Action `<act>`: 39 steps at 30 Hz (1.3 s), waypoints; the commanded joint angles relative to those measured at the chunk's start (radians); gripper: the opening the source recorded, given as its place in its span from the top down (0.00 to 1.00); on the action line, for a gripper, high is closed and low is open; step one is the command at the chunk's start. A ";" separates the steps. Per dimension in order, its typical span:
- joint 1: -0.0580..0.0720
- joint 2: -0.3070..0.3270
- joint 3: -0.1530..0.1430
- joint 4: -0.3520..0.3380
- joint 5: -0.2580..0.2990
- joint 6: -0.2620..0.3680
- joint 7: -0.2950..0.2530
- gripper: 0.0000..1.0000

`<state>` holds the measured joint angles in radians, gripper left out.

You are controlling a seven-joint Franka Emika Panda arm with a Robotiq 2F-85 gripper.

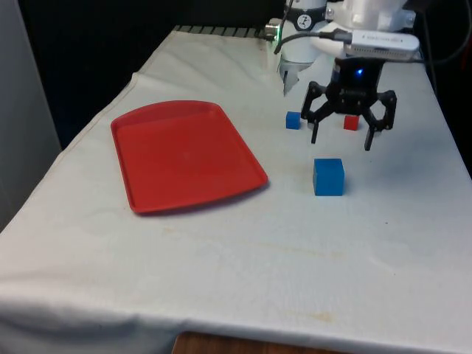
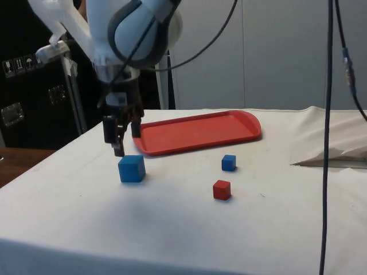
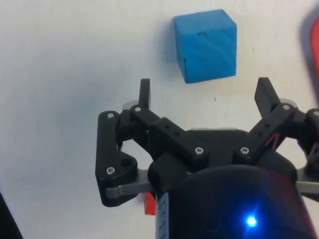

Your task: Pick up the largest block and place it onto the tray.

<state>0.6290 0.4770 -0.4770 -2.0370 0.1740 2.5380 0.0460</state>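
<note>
A: What is the biggest thing on the cloth (image 1: 243, 265)?

B: The red tray (image 1: 184, 153). It lies flat with nothing in it. Everything else sits off to one side of it — toward the front view's right.

A: And the arm (image 2: 135, 28)?

B: It reaches down on that same side of the tray. The gripper (image 1: 342, 140) hangs above the cloth, fingers spread wide, nothing between them.

A: Where is the large block?

B: The big blue block (image 1: 328, 177) stands on the cloth, well apart from the tray's rim. In the side view the gripper (image 2: 121, 140) hovers above it. In the wrist view the block (image 3: 205, 45) lies just beyond the fingertips (image 3: 144, 89), not between them, and no finger touches it.

A: The smaller ones?

B: A small blue block (image 1: 293, 120) and a small red block (image 1: 351, 122) — both farther from the front camera than the big block. The small blue one is nearer the tray; the red one is partly behind the gripper in the front view. In the side view they sit apart from each other, small blue (image 2: 229, 162) closer to the tray, red (image 2: 222, 189) farther from it.
</note>
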 commanded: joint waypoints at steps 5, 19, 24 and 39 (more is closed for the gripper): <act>-0.007 0.040 0.011 0.022 0.039 0.011 -0.016 0.00; -0.024 0.118 0.024 0.060 0.058 0.035 -0.030 0.00; -0.022 0.142 0.008 0.077 0.061 0.031 -0.059 0.00; -0.029 0.164 0.018 0.083 0.069 0.041 -0.102 0.00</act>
<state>0.6030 0.6360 -0.4650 -1.9540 0.2380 2.5700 -0.0530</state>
